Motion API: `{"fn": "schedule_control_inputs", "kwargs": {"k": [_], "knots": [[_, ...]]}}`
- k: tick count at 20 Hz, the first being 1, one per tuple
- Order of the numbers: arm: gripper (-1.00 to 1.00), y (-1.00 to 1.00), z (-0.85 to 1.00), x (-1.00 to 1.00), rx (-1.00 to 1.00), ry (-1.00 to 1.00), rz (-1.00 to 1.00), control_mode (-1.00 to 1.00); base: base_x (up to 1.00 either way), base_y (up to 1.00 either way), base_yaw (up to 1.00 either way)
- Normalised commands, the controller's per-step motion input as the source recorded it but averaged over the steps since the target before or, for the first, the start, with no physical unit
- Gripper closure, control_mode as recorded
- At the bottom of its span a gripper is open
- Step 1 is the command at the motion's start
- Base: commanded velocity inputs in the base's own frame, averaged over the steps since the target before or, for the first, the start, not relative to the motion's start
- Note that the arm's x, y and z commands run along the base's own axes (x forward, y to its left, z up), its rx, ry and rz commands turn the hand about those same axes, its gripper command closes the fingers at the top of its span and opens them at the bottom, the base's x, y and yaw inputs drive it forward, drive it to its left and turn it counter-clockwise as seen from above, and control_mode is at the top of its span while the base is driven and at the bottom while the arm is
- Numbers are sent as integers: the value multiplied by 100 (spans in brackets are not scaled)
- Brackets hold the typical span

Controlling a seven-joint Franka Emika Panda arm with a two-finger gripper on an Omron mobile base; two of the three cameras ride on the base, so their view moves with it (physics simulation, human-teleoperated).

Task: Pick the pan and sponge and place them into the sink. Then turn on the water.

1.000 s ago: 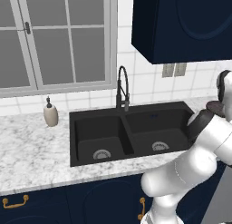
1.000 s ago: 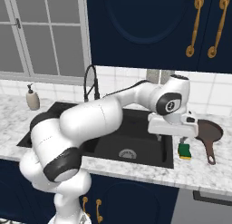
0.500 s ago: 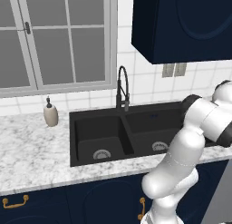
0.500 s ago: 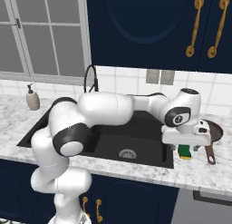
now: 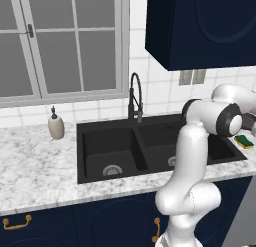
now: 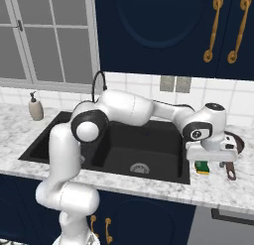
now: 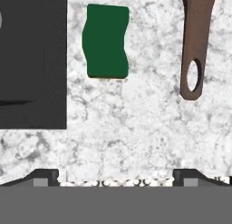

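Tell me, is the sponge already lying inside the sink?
No, the sponge lies green face up on the marble counter, beside the sink and apart from its edge.

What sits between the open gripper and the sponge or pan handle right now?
Nothing visible. In the hand view, bare counter separates the gripper from the sponge and the pan handle; the sink lies beside the sponge.

A grey-framed window (image 5: 60, 41) sits over the white marble counter (image 5: 35, 171), white tiled wall (image 6: 139, 85) behind, navy cabinets (image 6: 163, 30) with gold handles (image 6: 213, 28) above.
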Motion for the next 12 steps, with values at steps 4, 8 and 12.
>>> {"fn": "schedule_control_inputs", "kwargs": {"k": [4,8,12], "knots": [[-100,-37,-11,38,8,1,0,-100,0,0,0],[-100,-31,-7,32,5,0,0,-100,0,0,0],[-100,-18,-24,34,2,0,0,-100,0,0,0]]}}
